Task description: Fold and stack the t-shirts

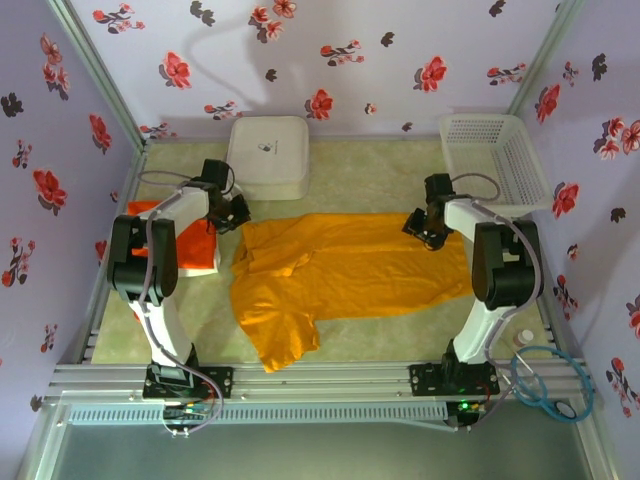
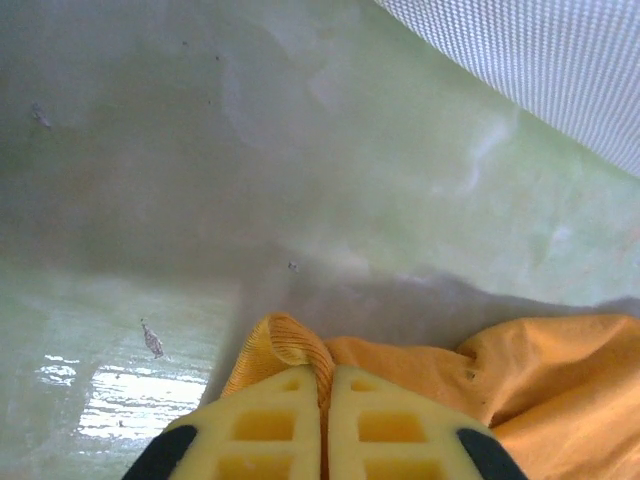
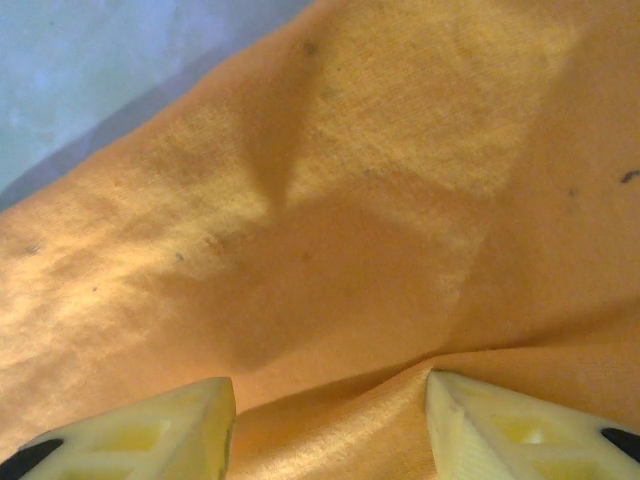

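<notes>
The mustard yellow-orange t-shirt [image 1: 340,270] lies spread across the middle of the table, one sleeve trailing toward the near edge. My left gripper [image 1: 238,212] is at the shirt's far left corner. In the left wrist view it [image 2: 325,385] is shut on a ribbed edge [image 2: 285,340] of that shirt [image 2: 540,370]. My right gripper [image 1: 420,228] hangs over the far right edge; in the right wrist view it [image 3: 330,400] stands open, with a raised fold of the shirt [image 3: 380,200] between the fingers. The red-orange shirt [image 1: 143,208] and the white shirt [image 1: 198,255] lie at the left, partly hidden by the left arm.
A white rounded-square box [image 1: 268,155] stands at the back, just behind the left gripper. A white lattice basket [image 1: 495,160] sits at the back right. A blue cable loop [image 1: 540,385] lies by the right arm's base. A white textured surface [image 2: 540,60] fills the left wrist view's upper right corner.
</notes>
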Tool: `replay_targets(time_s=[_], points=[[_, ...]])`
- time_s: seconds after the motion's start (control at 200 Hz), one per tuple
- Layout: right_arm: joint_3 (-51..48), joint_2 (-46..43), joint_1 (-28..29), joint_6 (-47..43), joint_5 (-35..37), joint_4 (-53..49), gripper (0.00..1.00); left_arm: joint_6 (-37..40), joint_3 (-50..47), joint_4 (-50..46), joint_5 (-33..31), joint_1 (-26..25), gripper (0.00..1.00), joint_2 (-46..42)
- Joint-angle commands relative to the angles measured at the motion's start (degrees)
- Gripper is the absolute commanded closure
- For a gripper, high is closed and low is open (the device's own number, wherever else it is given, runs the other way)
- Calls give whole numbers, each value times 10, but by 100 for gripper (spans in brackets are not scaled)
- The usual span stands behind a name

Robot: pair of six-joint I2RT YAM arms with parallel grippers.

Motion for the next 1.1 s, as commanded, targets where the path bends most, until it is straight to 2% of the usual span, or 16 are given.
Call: replay_targets(time_s=[0.0, 0.24, 0.335, 0.74, 0.995, 1.035, 1.09], points=[[20, 16, 0, 14, 30, -13, 50, -1, 19, 4, -15, -3, 100, 3], [10, 12, -3, 25, 44, -14, 51, 19, -4, 32, -75, -1, 100, -50], [6, 12, -4, 22, 47, -14, 52, 34, 12, 16, -85, 2, 100, -52], [-12, 2, -15, 21, 44, -10, 53, 25, 13, 2, -96, 50, 100, -60], [-13, 8, -16, 14, 32, -1, 53, 38, 53, 9, -63, 63, 100, -36], [-14, 8, -16, 14, 29, 3, 53, 39, 61, 9, -59, 63, 96, -31], [-15, 7, -16, 13, 24, 9, 52, 41, 70, 8, -59, 63, 81, -25]])
